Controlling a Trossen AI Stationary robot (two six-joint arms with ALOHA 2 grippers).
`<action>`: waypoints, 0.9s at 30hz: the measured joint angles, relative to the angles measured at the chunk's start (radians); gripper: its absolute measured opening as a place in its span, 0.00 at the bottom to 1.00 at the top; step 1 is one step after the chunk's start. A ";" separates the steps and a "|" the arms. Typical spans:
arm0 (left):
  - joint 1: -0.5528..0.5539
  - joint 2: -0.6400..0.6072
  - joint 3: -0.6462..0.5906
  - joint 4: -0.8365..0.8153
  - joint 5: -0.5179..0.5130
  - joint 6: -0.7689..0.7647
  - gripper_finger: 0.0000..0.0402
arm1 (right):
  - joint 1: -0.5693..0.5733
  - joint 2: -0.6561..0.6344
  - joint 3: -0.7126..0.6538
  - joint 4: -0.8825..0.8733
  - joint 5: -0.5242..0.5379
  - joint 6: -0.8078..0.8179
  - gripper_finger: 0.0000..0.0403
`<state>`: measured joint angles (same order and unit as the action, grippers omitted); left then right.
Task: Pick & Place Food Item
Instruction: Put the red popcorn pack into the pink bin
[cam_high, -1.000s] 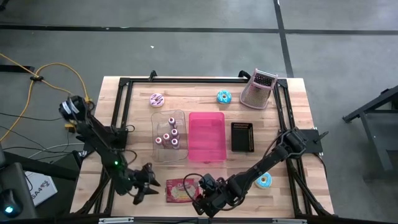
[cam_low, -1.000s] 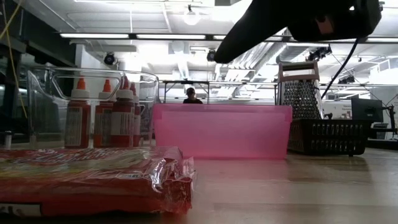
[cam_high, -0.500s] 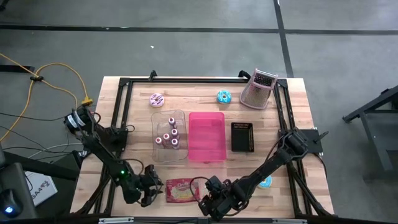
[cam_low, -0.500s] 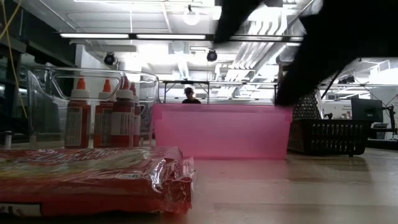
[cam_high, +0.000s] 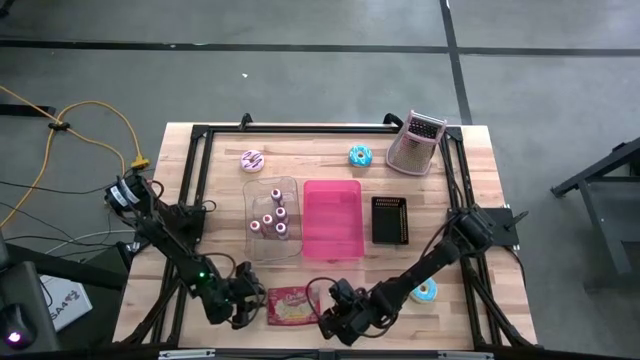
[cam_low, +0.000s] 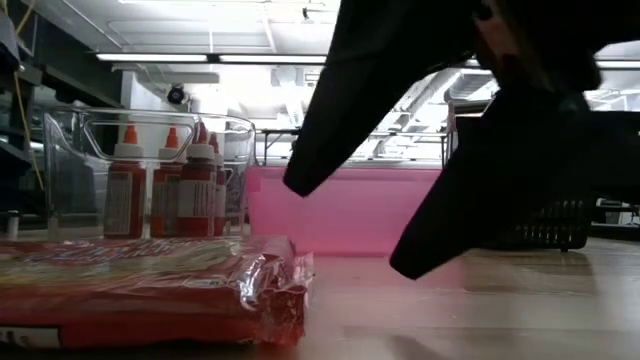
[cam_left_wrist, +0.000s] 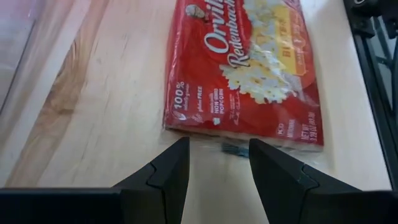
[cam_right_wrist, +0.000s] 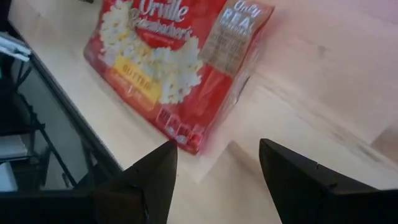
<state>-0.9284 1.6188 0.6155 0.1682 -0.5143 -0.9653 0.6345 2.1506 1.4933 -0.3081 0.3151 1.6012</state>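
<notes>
Wood table (cam_high: 480, 170): popcorn bag (cam_high: 291, 306) lies flat, bottom centre of the high view. Left gripper (cam_high: 243, 301) and right gripper (cam_high: 330, 323) flank it, both spread, nothing held. Risk: slick wrap slips, or arms collide.

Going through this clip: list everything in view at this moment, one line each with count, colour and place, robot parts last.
popcorn bag: 1, red, flat at the table's near edge between the two hands
pink bin: 1, pink, table centre
clear bin: 1, clear, left of the pink bin
bottles: several, red with pale caps, upright in the clear bin
black basket: 1, black, right of the pink bin
grater: 1, metal, far right corner
donuts: 3; pink far left, blue far centre, blue near right, partly under the right arm
table: 1, light wood
left hand: 1, dark, open, just left of the bag
right hand: 1, dark, open, at the bag's right end
</notes>
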 joint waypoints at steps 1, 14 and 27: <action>0.005 0.000 0.000 -0.004 0.010 0.000 0.40 | -0.002 0.000 -0.001 -0.002 0.000 0.000 0.53; 0.017 0.000 0.000 -0.023 0.027 0.046 0.40 | -0.014 0.000 -0.002 0.015 0.006 0.013 0.53; 0.049 0.000 0.000 -0.032 0.022 0.096 0.40 | -0.015 0.004 -0.002 0.030 -0.003 0.097 0.53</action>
<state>-0.8798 1.6192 0.6151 0.1360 -0.4925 -0.8692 0.6193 2.1545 1.4915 -0.2779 0.3122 1.6980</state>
